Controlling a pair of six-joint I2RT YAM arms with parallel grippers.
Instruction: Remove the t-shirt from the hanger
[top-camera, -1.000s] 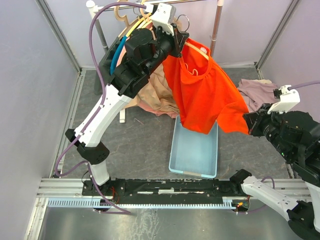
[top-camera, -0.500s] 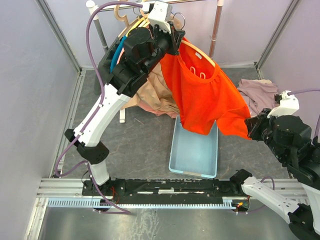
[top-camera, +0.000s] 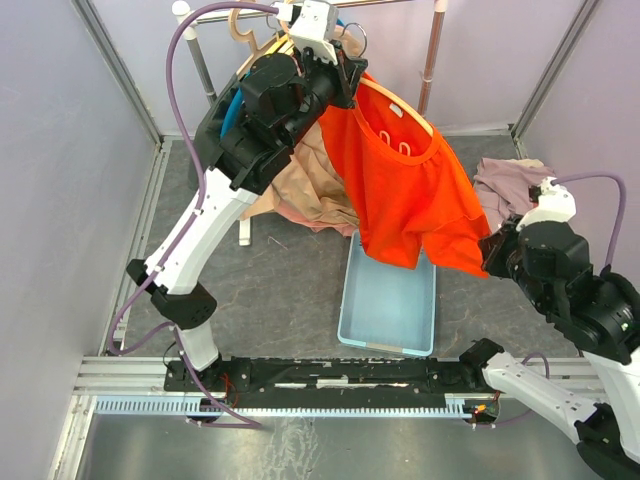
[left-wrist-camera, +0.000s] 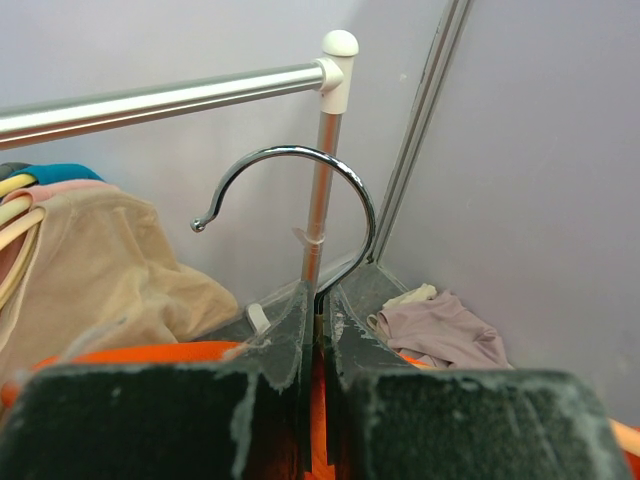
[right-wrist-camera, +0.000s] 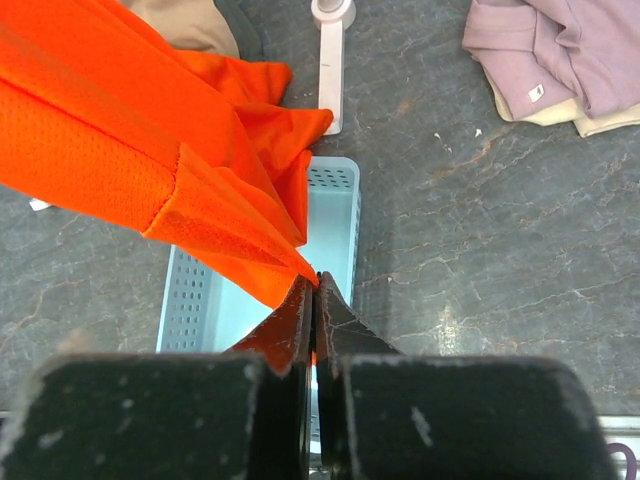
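Near the table's far edge, the hanger (left-wrist-camera: 290, 151) is clamped at its hook's neck by the left gripper (left-wrist-camera: 318, 325), fingers pressed together. The orange t-shirt (top-camera: 400, 190) is draped on it above the blue bin (top-camera: 390, 305). Its sleeve end is pinched by the right gripper (right-wrist-camera: 316, 290).

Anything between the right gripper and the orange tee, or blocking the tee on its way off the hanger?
Nothing visible. The right gripper is shut on the t-shirt's sleeve end; the left gripper is shut on the hanger below its hook. Only the hanger arm inside the collar holds it.
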